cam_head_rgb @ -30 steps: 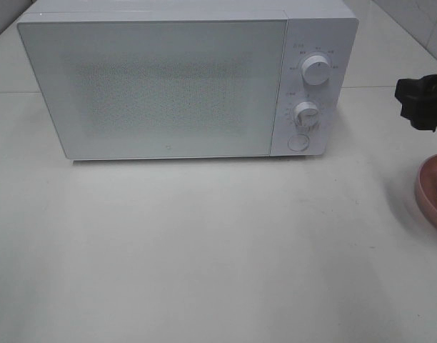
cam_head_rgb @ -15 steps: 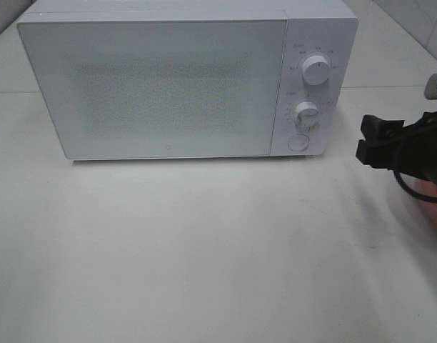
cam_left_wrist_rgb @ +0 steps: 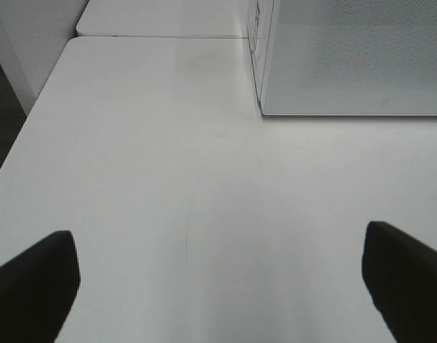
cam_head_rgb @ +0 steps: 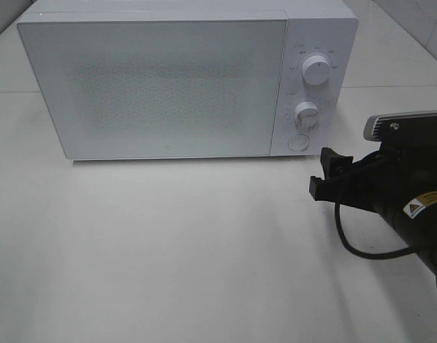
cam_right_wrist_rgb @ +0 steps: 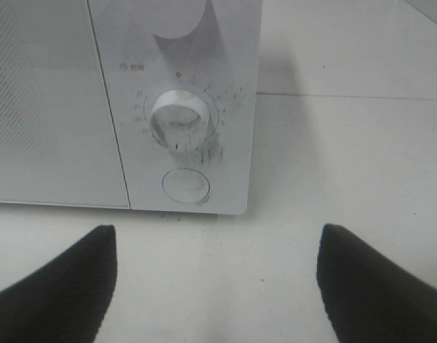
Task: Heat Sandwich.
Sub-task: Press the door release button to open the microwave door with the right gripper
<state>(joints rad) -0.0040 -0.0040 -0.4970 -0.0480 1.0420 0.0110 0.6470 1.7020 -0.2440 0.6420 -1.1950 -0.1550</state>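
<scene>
I see a white microwave (cam_head_rgb: pixel 176 86) standing just ahead of the right pincer (cam_head_rgb: pixel 320 171), its door (cam_head_rgb: pixel 154 89) shut. Straight in front of the pincer sits the round button (cam_right_wrist_rgb: pixel 186 184), with the lower knob (cam_right_wrist_rgb: pixel 178 118) just above it and the upper knob (cam_head_rgb: pixel 315 71) higher still. The white table (cam_head_rgb: pixel 168 250) lies beneath the pincer.

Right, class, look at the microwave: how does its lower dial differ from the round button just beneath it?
The lower dial stands out as a raised knob; the round button sits nearly flush. The lower dial is ringed by tick marks and numbers; the round button has nothing printed round it. The dial carries a small pointer mark; the button's face is plain. Both are white, round and on the microwave front.
</scene>
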